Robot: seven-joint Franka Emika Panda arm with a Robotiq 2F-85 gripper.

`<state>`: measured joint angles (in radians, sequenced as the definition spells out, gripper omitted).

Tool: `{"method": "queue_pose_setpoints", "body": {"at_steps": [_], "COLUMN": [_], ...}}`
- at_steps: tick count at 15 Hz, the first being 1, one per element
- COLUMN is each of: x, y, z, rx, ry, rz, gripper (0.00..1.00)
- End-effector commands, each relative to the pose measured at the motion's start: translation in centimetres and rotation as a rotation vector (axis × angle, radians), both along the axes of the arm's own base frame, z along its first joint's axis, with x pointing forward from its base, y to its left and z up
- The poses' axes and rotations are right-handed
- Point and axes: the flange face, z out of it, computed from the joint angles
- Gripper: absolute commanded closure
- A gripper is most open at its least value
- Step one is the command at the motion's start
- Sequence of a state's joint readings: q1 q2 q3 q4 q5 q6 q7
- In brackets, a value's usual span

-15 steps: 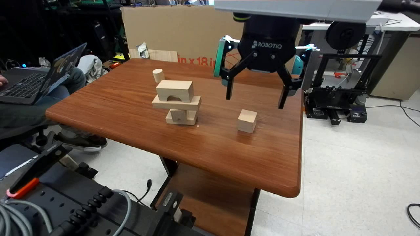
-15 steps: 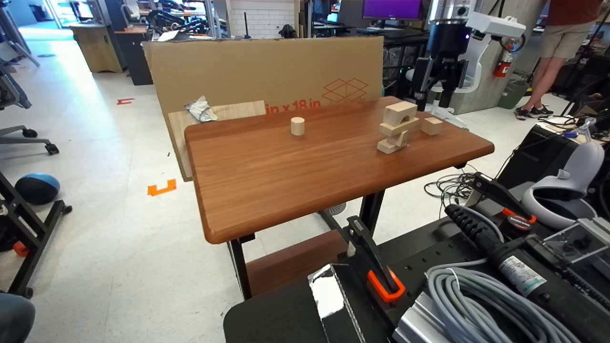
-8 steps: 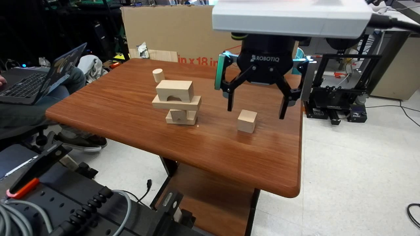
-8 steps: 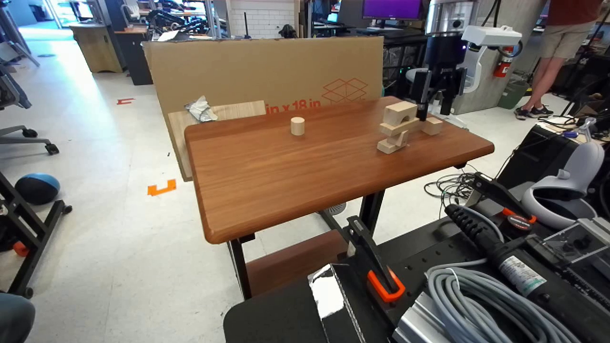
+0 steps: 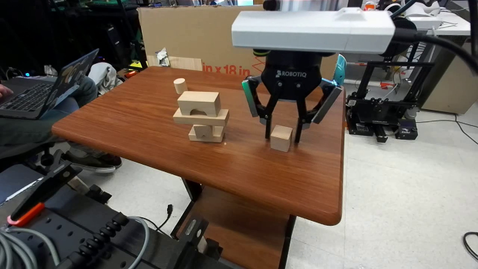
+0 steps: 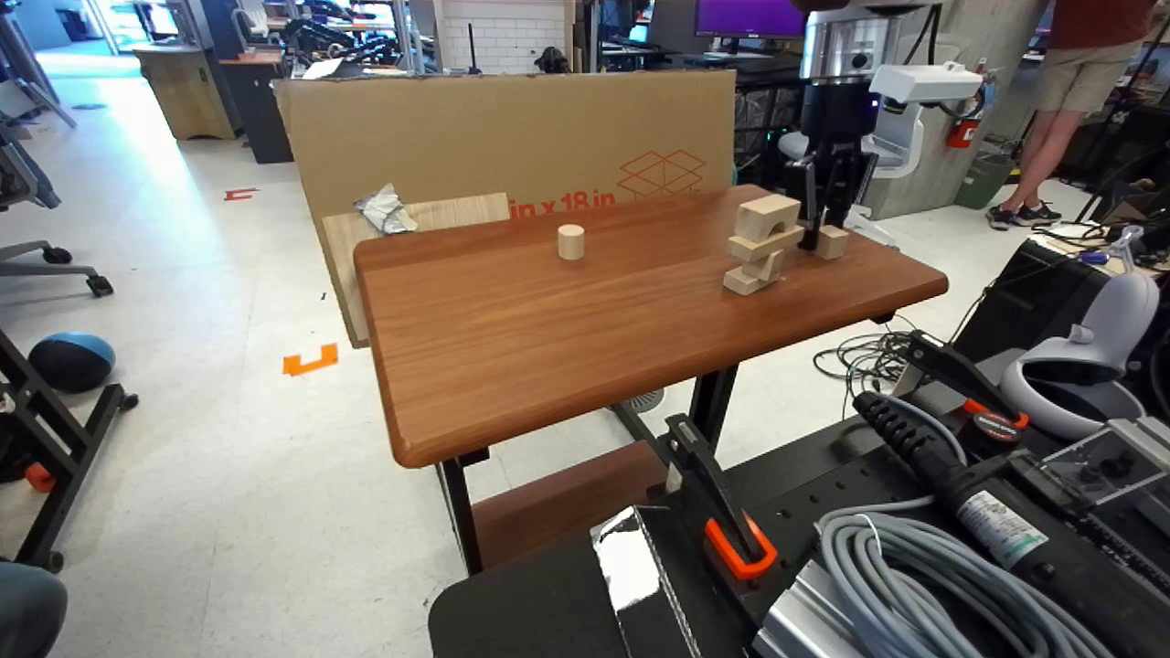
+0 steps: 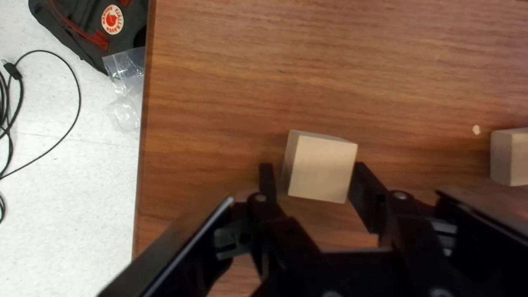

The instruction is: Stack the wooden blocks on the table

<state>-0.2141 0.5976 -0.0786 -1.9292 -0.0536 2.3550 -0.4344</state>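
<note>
A reddish-brown table (image 5: 242, 168) has a cardboard box (image 6: 503, 137) upright behind it in both exterior views and a black printer (image 5: 384, 116) beyond one edge. The gripper (image 5: 282, 140) points down near a stack of wooden blocks (image 5: 199, 120), jaws spread around a wooden cube (image 7: 321, 171) on the table; the wrist view shows a gap at one side, contact at the other unclear.
</note>
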Motion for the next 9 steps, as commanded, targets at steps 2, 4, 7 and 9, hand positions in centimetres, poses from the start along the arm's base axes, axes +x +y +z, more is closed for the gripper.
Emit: {"method": "queue_pose_setpoints", "body": {"at_steps": [2, 4, 7, 9], "x": [0.2, 0.1, -0.1, 0.1], "y": [0.4, 0.3, 0.5, 0.9], "z": [0.0, 0.4, 2.8, 5.0], "rx": [-0.003, 0.010, 0.020, 0.027], "ry": [-0.012, -0.009, -0.035, -0.063], "rz": [-0.007, -0.019, -0.021, -0.026], "gripper": [0.88, 0.92, 0.92, 0.92]}}
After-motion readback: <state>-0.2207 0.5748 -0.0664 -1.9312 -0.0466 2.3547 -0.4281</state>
